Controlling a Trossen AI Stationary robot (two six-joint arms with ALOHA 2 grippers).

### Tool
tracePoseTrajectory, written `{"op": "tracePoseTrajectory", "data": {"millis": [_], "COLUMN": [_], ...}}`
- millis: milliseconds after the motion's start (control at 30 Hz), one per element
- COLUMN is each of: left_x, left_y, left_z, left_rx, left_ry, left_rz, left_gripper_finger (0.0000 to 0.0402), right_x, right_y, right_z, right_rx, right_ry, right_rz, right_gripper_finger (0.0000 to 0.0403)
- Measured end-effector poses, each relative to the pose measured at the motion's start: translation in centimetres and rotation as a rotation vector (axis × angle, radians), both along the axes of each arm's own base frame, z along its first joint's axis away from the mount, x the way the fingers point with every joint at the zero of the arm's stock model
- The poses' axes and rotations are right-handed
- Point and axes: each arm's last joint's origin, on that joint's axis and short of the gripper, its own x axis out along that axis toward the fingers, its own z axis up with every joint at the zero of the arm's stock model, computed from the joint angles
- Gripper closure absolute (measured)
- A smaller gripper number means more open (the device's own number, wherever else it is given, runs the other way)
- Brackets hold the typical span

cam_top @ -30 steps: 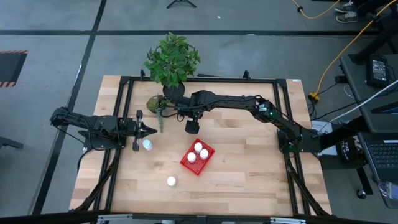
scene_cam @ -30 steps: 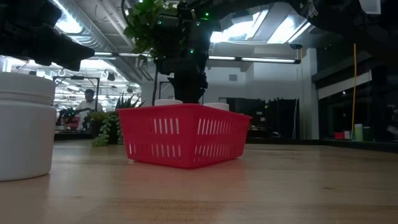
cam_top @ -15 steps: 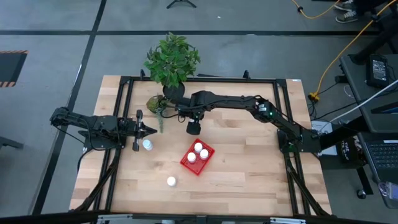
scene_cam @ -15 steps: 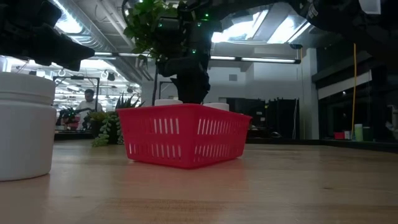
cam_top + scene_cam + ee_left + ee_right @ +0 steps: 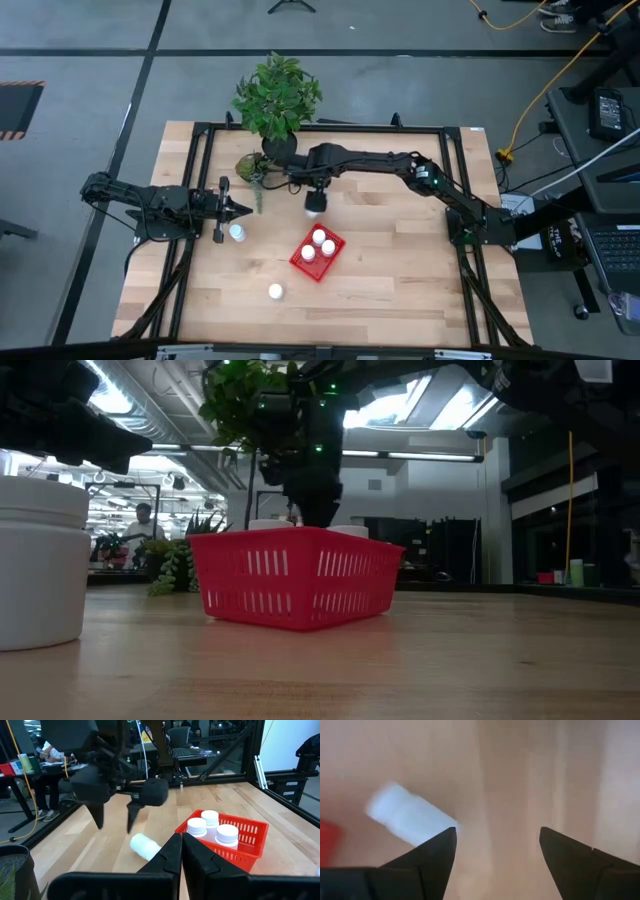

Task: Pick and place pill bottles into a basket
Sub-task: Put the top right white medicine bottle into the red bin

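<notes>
The red basket (image 5: 318, 253) stands mid-table with three white pill bottles (image 5: 320, 244) upright in it; it also shows in the low view (image 5: 295, 585) and the left wrist view (image 5: 240, 837). My right gripper (image 5: 314, 195) is open just beyond the basket, fingers pointing down (image 5: 114, 825). A white bottle (image 5: 145, 846) lies on its side on the table beside one of its fingers (image 5: 407, 820). My left gripper (image 5: 246, 210) is shut and empty at the left, with an upright bottle (image 5: 237, 232) just near of it. Another bottle (image 5: 275, 291) stands near the front edge. My right gripper has one fingertip (image 5: 447, 840) close by the end of the lying bottle (image 5: 437, 827). It does not touch the bottle. The bottle rests on its side on the table, outside the gap between the fingers.
A potted plant (image 5: 277, 100) stands at the far edge behind the right gripper, with a small trailing plant (image 5: 252, 172) beside it. A black frame (image 5: 200, 135) runs round the table. Bare wood lies right of the basket (image 5: 400, 260).
My right gripper has drawn back a little from where it stood, toward the table's far right, staying close above the table. The white bottle that it covered now shows lying on its side on the table by its fingers.
</notes>
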Motion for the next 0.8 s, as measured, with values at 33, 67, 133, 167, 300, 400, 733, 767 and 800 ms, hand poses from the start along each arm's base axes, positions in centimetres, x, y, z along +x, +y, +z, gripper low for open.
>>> {"op": "tracePoseTrajectory", "data": {"millis": [33, 67, 133, 167, 300, 400, 733, 767, 800], "left_x": [0.0, 0.0, 0.0, 0.0, 0.0, 0.0, 0.0, 0.0, 0.0], "left_y": [0.0, 0.0, 0.0, 0.0, 0.0, 0.0, 0.0, 0.0, 0.0], "left_z": [0.0, 0.0, 0.0, 0.0, 0.0, 0.0, 0.0, 0.0, 0.0], "left_rx": [0.000, 0.000, 0.000, 0.000, 0.000, 0.000, 0.000, 0.000, 0.000], "left_ry": [0.000, 0.000, 0.000, 0.000, 0.000, 0.000, 0.000, 0.000, 0.000], "left_rz": [0.000, 0.000, 0.000, 0.000, 0.000, 0.000, 0.000, 0.000, 0.000], "left_gripper_finger": [0.0395, 0.0395, 0.0397, 0.0398, 0.0396, 0.0394, 0.0394, 0.0393, 0.0393], "right_x": [-0.2, -0.4, -1.0, -1.3, -2.4, -2.6, -2.4, -2.4, -2.4], "right_y": [-0.1, -0.1, -0.1, 0.0, 0.2, 0.1, 0.7, 0.9, 1.0], "right_z": [0.0, 0.0, 0.0, 0.0, 0.0, 0.1, 0.3, 0.3, 0.3], "right_rx": [-0.017, -0.026, -0.037, -0.033, -0.044, -0.046, -0.289, -0.288, -0.289], "right_ry": [0.025, 0.051, 0.124, 0.163, 0.293, 0.323, 0.419, 0.419, 0.418], "right_rz": [0.013, 0.034, 0.088, 0.114, 0.187, 0.213, 0.351, 0.356, 0.360], "right_gripper_finger": [0.0116, 0.0116, 0.0116, 0.0116, 0.0116, 0.0116, 0.0116, 0.0116, 0.0116]}}
